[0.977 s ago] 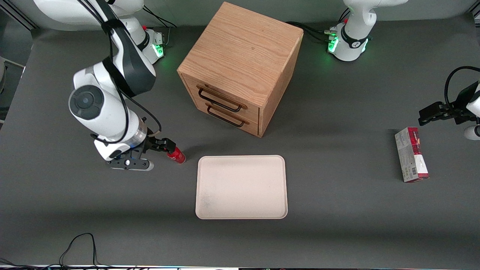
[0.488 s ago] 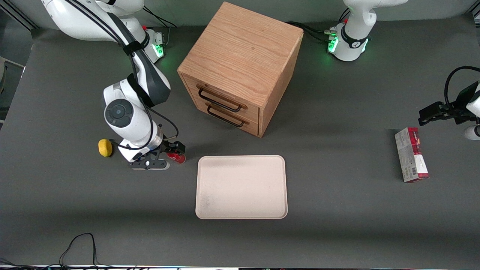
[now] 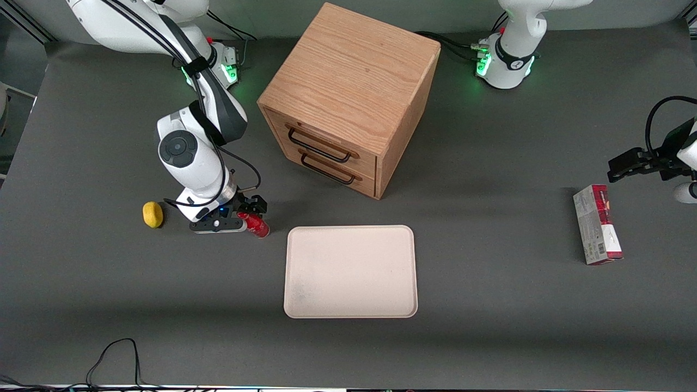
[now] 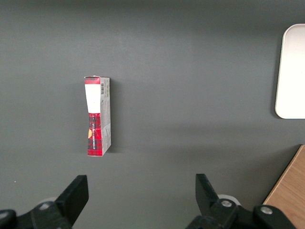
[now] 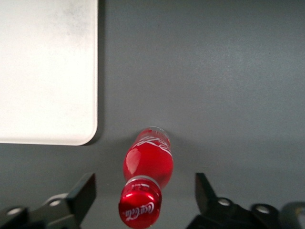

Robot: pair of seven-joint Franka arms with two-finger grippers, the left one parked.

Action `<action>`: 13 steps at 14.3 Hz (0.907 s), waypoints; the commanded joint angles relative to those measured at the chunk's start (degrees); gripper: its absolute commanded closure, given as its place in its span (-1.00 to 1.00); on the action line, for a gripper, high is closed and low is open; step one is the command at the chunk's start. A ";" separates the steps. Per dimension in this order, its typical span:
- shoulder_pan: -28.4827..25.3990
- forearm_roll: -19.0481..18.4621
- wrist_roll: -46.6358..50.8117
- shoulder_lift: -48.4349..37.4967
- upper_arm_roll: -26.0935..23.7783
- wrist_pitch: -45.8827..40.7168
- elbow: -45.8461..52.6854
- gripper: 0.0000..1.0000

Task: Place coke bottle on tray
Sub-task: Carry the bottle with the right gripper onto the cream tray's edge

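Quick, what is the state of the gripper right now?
Gripper: open, fingers on either side of the coke bottle, which stands on the table beside the tray; nothing held.

Even, diffuse overhead lighting on the dark grey counter [image 3: 490,305], with broad soft-edged shadow bands across it and a deeper shadow beside the wooden drawer cabinet [image 3: 348,98] toward the parked arm's end — green indicator lights glow at both arm bases. In the right wrist view the coke bottle [image 5: 145,183], standing between the spread fingers of the end effector [image 5: 143,200], shows bright specular highlights on its glossy body and cap, while the tray [image 5: 47,71] is rendered near-white, faint smudges still legible. All views are sharp, without evident motion blur.
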State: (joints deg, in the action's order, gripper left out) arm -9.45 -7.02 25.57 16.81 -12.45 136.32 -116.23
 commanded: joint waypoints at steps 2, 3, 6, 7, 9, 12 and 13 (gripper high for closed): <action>0.31 -0.89 -1.04 -1.52 0.06 1.06 -1.63 0.52; 0.49 -0.80 -0.96 -1.43 0.06 0.97 -1.63 0.96; 0.93 -0.36 -0.43 -1.16 0.06 0.88 -1.02 1.00; 0.93 -0.27 0.01 -1.25 0.06 0.62 -0.23 1.00; 1.02 0.08 0.01 -1.43 0.15 -3.31 3.79 1.00; 1.37 0.08 0.01 -1.17 0.15 -20.25 16.87 1.00; 1.46 0.08 -0.16 -0.99 0.06 -25.26 21.00 1.00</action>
State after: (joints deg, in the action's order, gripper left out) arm -8.31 -7.01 25.57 16.24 -12.19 120.65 -103.91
